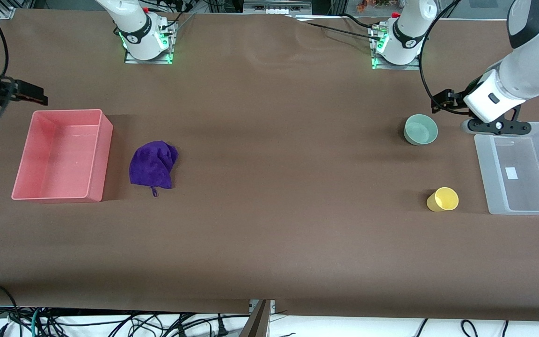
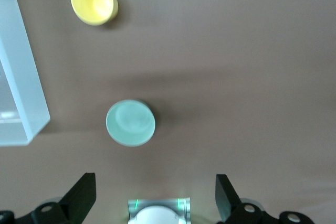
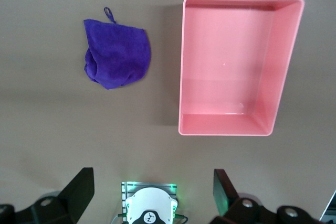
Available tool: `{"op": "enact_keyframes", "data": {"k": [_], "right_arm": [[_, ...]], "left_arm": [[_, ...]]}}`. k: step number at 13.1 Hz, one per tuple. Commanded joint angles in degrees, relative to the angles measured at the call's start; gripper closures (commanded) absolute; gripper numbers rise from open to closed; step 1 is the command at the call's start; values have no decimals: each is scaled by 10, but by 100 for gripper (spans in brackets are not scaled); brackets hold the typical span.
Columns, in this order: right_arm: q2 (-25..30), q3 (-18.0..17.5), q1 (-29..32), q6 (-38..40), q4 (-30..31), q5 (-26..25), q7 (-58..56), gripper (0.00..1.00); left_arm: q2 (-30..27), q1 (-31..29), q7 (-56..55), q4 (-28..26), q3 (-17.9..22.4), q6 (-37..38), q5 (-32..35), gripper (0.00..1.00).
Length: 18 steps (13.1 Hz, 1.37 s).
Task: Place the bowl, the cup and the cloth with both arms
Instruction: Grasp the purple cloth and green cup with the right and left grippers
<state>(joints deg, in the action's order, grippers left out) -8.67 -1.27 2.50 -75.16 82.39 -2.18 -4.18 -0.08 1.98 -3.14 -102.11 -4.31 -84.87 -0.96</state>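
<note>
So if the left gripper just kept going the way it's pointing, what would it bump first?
Probably bare table. The left gripper points down with open jaws, and the bowl sits just off its line, though depth is unclear.

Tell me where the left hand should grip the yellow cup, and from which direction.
The cup lies tipped on its side, mouth toward the clear bin. Probably best to come straight down and pinch across its tapered wall mid-body. The left hand is open, up over the table near the bowl.

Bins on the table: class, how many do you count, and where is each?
2. The pink bin sits beside the cloth, at the right arm's end; the clear bin beside the cup, at the left arm's end.
</note>
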Motion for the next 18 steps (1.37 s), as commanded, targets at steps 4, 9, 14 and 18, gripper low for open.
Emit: {"op": "enact_keyframes", "data": {"k": [4, 9, 14, 18], "right_arm": [[-91, -1, -36, -36, -8, 22, 10, 0], [-172, -1, -69, -155, 36, 32, 15, 0], [-153, -26, -96, -317, 198, 36, 85, 0], [-133, -35, -97, -401, 319, 32, 88, 0]], "left_arm": [[74, -38, 122, -58, 1, -65, 33, 0], [57, -85, 320, -240, 2, -337, 63, 0], [66, -124, 444, -406, 2, -586, 75, 0], [105, -146, 458, -427, 1, -624, 81, 8]]}}
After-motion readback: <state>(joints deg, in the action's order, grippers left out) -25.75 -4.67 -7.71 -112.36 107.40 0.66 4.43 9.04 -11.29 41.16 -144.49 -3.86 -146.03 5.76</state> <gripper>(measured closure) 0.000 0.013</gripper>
